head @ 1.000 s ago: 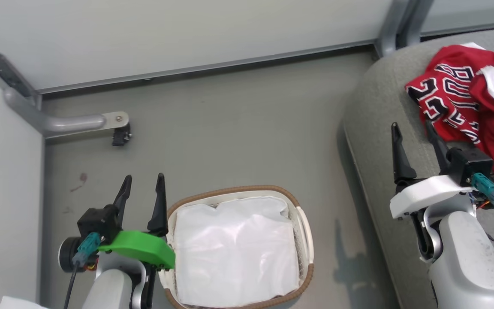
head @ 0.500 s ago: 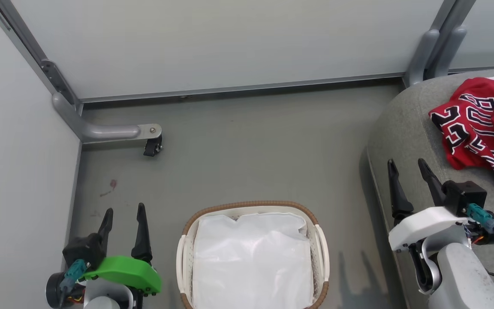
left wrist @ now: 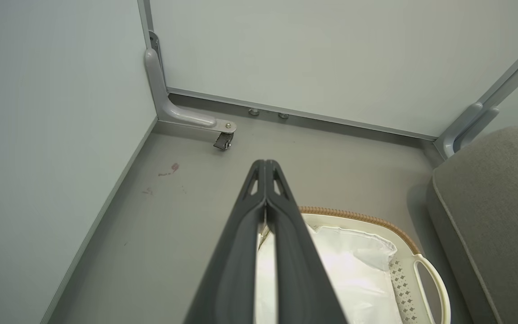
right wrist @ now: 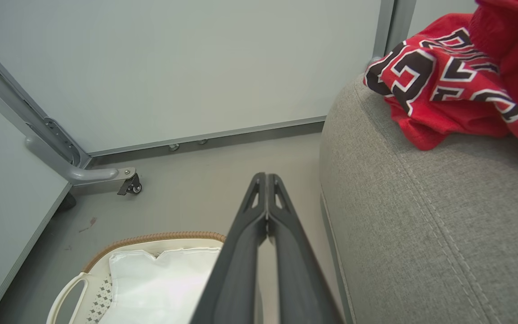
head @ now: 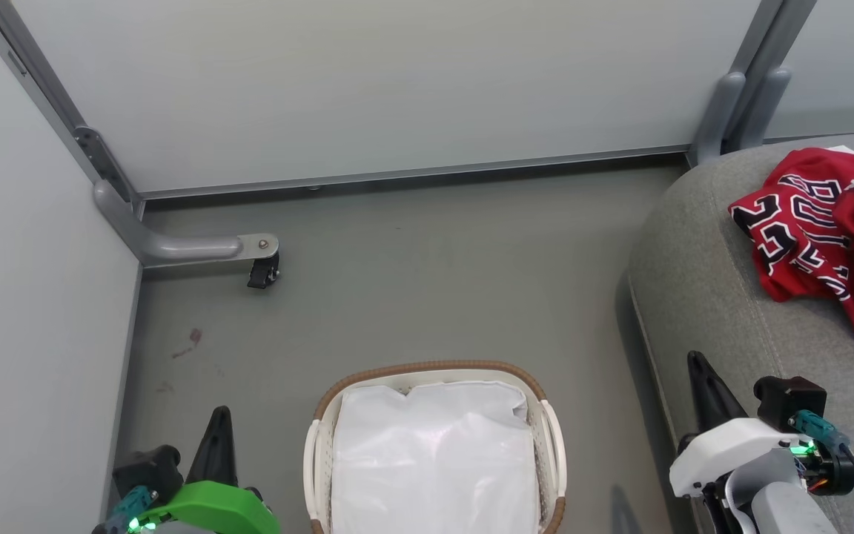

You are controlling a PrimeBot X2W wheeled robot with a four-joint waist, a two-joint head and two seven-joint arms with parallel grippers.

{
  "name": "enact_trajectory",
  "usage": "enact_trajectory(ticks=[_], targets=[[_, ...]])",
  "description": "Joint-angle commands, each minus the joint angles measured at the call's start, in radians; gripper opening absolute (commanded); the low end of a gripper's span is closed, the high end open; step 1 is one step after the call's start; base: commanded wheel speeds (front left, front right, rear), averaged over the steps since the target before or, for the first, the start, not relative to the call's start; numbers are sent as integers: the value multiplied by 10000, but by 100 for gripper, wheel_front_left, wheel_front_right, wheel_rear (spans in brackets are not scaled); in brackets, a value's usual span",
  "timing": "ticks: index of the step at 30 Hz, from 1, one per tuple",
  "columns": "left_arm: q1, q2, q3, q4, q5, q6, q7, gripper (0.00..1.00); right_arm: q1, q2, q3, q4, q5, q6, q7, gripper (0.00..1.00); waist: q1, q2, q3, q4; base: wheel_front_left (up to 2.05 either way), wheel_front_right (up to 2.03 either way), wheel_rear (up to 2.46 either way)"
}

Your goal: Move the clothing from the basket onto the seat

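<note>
Red clothing (head: 816,233) lies crumpled on the grey seat (head: 709,297), well to the right of the basket (head: 427,368) and apart from it. The basket holds its white liner (head: 434,460). Since half a second ago both claws have closed and dropped lower in the head view. The jersey's black-and-white block lettering is creased: the big number looks like 23, and the word beside it cannot be read. The left gripper (head: 220,417), just left of the basket, and the right gripper (head: 694,362), right of the basket at the seat's edge, each have their fingers pressed together, pinching nothing.
</note>
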Motion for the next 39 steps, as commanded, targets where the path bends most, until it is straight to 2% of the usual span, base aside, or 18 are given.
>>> enact_trajectory(ticks=[1, 17, 39], targets=[[-56, 9, 110, -172, -428, -17, 108, 0, -144, -35, -86, -153, 468, 0, 144, 0, 0, 0, -11, -7, 0, 0, 0], [-81, 20, 502, -736, -3019, -108, 853, 0, 103, -68, -174, -771, 3347, -2, 860, 0, 0, 0, -115, -64, 0, 0, 0], [-145, 34, 975, -1356, -5979, -209, 1731, 0, 343, -103, -330, -1411, 6621, -4, 1727, 0, 0, 0, -263, -145, 0, 0, 0]])
